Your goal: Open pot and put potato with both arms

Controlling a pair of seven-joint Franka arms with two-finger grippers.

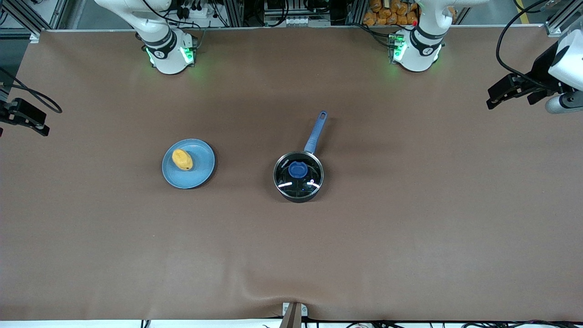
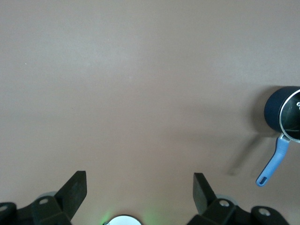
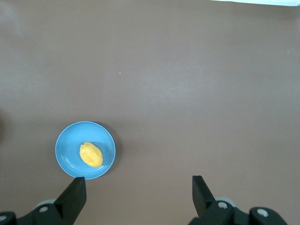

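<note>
The black pot [image 1: 298, 187] stands mid-table with its clear glass lid [image 1: 311, 174] on, blue knob [image 1: 298, 170] on top and the blue handle [image 1: 315, 134] pointing toward the robots' bases. Its edge also shows in the left wrist view [image 2: 274, 108]. The yellow-orange potato [image 1: 182, 159] lies on a light-blue plate [image 1: 200, 177] toward the right arm's end; both show in the right wrist view, the potato [image 3: 91, 154] and the plate [image 3: 65, 140]. My left gripper [image 1: 492, 100] [image 2: 139, 187] is open and empty, high over the left arm's end. My right gripper [image 1: 43, 127] [image 3: 138, 190] is open and empty, high over the right arm's end.
The brown table cover [image 1: 410, 237] is bare around the pot and the plate. The two arm bases [image 1: 168, 50] [image 1: 416, 50] stand along the edge farthest from the front camera. A small bracket [image 1: 294, 314] sits at the table edge nearest the front camera.
</note>
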